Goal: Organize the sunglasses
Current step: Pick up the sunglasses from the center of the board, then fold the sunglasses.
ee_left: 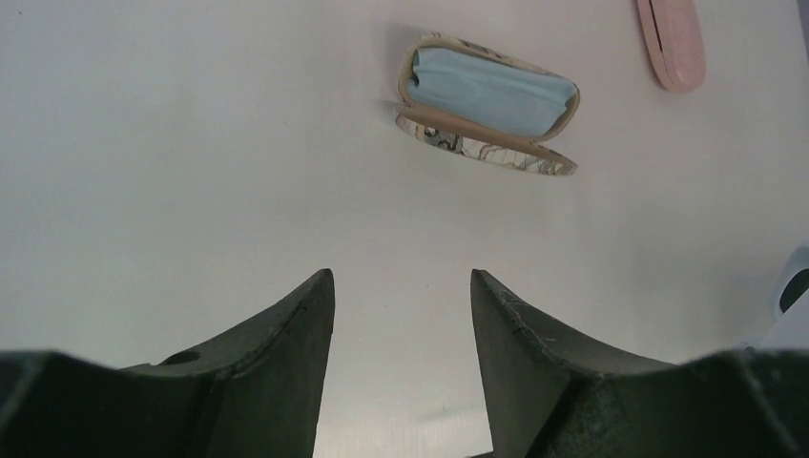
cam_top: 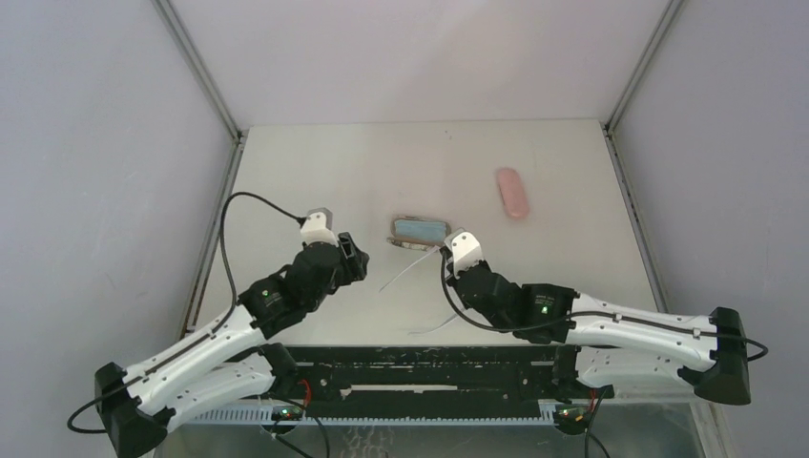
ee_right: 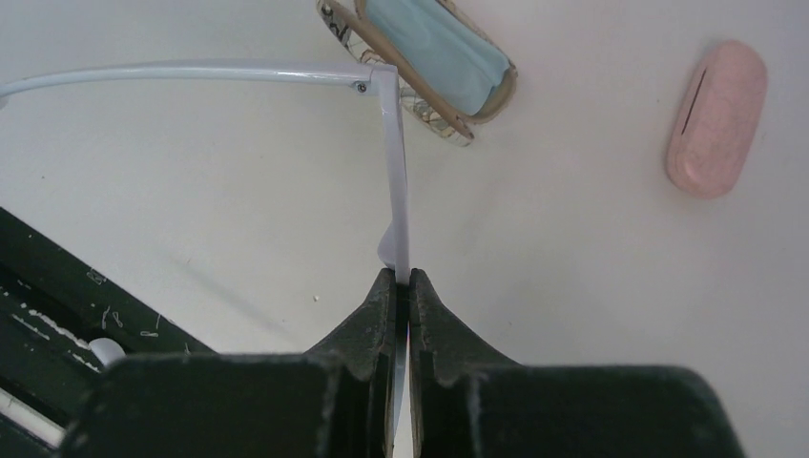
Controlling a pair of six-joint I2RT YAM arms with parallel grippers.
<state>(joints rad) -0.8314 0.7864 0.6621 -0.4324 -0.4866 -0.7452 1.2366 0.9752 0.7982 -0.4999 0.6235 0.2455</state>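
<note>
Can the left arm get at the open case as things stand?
Probably yes: the left gripper, jaws open and empty, faces the open case with only bare table between them.

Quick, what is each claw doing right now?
Left claw: open, holding nothing.
Right claw: closed on the white-framed sunglasses.
</note>
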